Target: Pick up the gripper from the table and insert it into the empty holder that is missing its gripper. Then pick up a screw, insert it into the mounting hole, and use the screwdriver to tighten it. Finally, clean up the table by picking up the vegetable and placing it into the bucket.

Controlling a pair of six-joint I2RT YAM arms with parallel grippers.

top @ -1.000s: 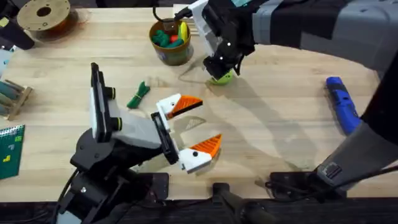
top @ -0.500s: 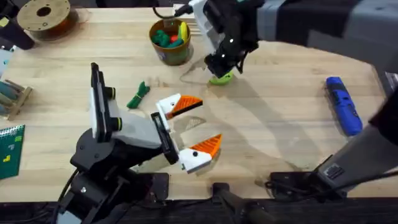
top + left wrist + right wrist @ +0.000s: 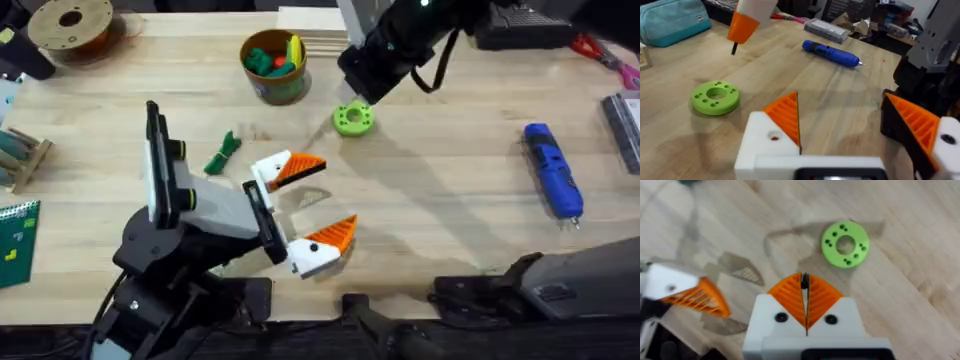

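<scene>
Orange-tipped fingers of right gripper (image 3: 805,297) pressed together, pinching a thin dark screw, above lime ring (image 3: 353,119) | left gripper (image 3: 312,210) spread wide, empty, presenting both pads | screwdriver (image 3: 552,169) on tabletop (image 3: 450,200), right side | vegetable (image 3: 222,153) by bucket (image 3: 275,66), uncleared

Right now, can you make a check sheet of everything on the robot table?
Surface: wooden table.
Job's things: screwdriver, vegetable and bucket, all apart.
Clutter: ring, spool.
Grippers: left gripper open, orange tips on both fingers; right gripper shut on what looks like a screw.
Cables: black cable on the right arm.
Surroundings: teal pouch.
</scene>
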